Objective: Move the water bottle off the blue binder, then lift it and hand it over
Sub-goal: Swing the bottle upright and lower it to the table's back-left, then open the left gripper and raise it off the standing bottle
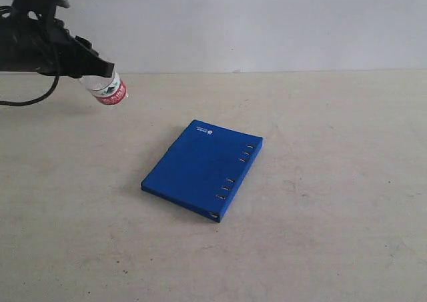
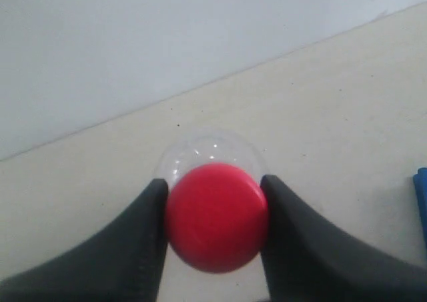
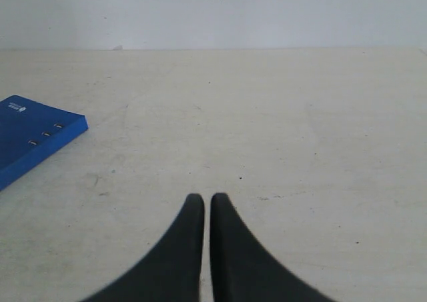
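Observation:
The water bottle [image 1: 107, 89] hangs tilted in the air at the far left, clear of the table, with my left gripper [image 1: 100, 71] shut on its neck end. In the left wrist view the red cap [image 2: 216, 217] fills the gap of the left gripper [image 2: 215, 202], both black fingers pressed against its sides, the clear body showing behind it. The blue binder [image 1: 203, 168] lies flat and shut in the middle of the table, with nothing on it. My right gripper [image 3: 202, 199] is shut and empty above bare table; the blue binder's corner [image 3: 33, 139] lies off to its side.
The beige table [image 1: 320, 182] runs back to a pale wall [image 1: 267, 22]. A black cable [image 1: 27, 101] loops below the left arm at the far left edge. The right arm does not show in the exterior view.

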{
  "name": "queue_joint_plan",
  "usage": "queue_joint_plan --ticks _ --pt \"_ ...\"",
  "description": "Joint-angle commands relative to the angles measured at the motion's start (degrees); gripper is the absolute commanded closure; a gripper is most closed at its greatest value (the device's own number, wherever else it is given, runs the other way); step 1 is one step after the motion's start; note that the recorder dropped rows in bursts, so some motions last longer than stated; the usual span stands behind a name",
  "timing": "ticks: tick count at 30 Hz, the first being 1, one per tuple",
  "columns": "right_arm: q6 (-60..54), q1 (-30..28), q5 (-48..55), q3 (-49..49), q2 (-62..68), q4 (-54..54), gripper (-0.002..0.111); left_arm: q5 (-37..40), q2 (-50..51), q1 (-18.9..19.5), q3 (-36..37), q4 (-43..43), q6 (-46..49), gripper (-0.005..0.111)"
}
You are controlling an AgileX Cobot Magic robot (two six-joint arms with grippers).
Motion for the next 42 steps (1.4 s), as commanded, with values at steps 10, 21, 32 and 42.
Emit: queue_joint_plan --ticks 10,21,32,42 --pt "0.0 0.1 -0.6 -0.1 -0.3 -0.2 0.107 -2.8 17.7 0.4 -20.1 4.5 1.4 0.102" --pt "0.0 0.1 -0.6 -0.1 -0.3 -0.2 0.107 -2.8 25.3 2.8 -29.9 6.5 1.4 0.102" --pt "0.0 0.1 -0.6 -0.1 -0.3 -0.2 0.107 -3.2 33.7 5.3 -40.0 9.3 1.4 0.102" --pt "0.0 0.1 -0.6 -0.1 -0.3 -0.2 0.107 -4.5 41.7 8.7 -49.7 9.4 -1.5 0.061"
